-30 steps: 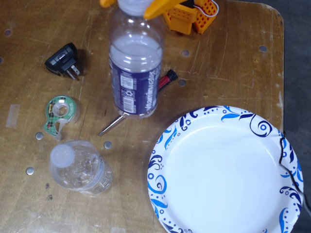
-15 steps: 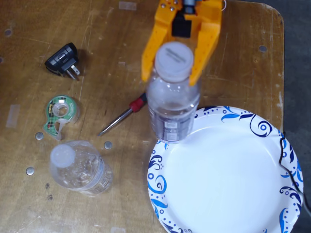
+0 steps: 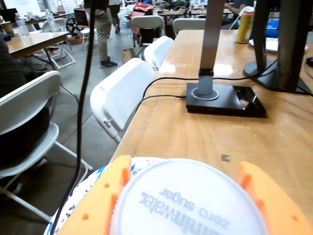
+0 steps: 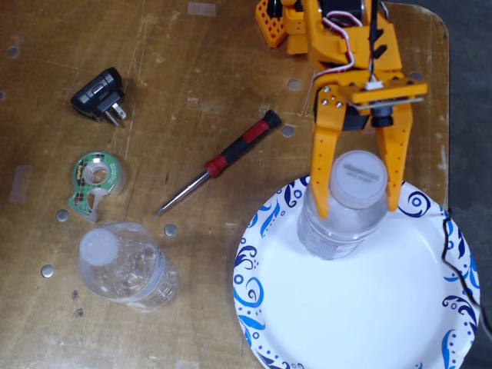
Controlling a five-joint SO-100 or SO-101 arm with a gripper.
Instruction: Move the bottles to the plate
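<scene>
Over the plate's (image 4: pixel 361 307) upper rim, the tall labelled bottle (image 4: pixel 342 223) is clasped at its cap between the gripper's (image 4: pixel 360 206) orange fingers, and could be tipped off the edge if released carelessly, while the crinkled bottle (image 4: pixel 127 265) is left on the table (image 4: pixel 46 46).

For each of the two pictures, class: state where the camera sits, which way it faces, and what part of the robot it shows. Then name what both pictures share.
Wrist view: rides on the arm just above the gripper, facing out along the wooden table toward a monitor stand and folding chairs; both orange fingers show.
Fixed view: sits overhead, looking straight down on the table; shows the orange arm and gripper.
Shared: the capped bottle between the fingers, and the swirl-rimmed plate under it.
</scene>
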